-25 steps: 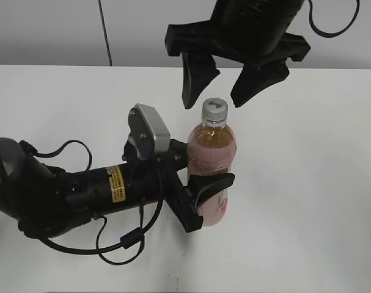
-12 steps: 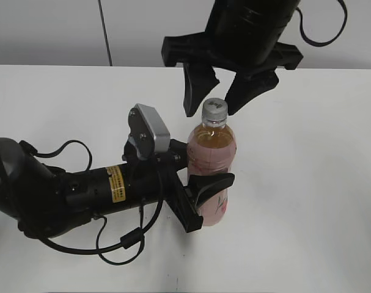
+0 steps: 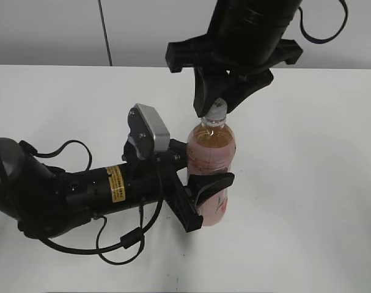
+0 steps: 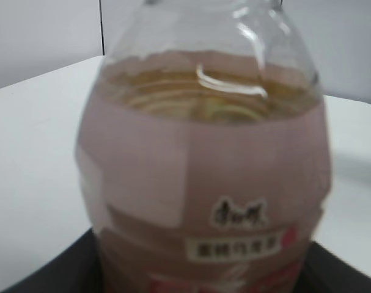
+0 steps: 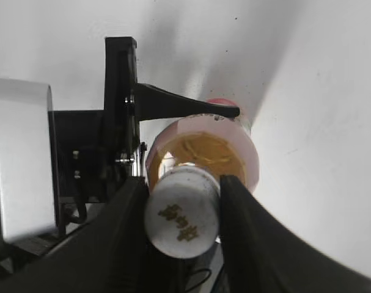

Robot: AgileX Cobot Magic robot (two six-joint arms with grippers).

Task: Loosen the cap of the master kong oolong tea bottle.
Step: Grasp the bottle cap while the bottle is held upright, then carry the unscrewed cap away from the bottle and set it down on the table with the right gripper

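Two fingers of my right gripper (image 3: 217, 108) now press the cap (image 5: 181, 220) from either side, where half a second ago they hung apart just above it and a second ago stood wider and higher still; the pincer has come down and narrowed until it holds the cap. In the right wrist view both dark fingers (image 5: 126, 226) touch the white ribbed rim, with the cap's printed top showing between them. Below the cap, the master kong oolong tea bottle (image 3: 211, 177) stands upright on the white table (image 3: 307, 183), and my left gripper (image 3: 200, 186) holds it around the pink label, low on the body, as it did in the earlier views; the bottle has not shifted. I judge that the grasp is made and the twist comes next. The risk I see is the bottle turning with the cap if my lower hold slips.
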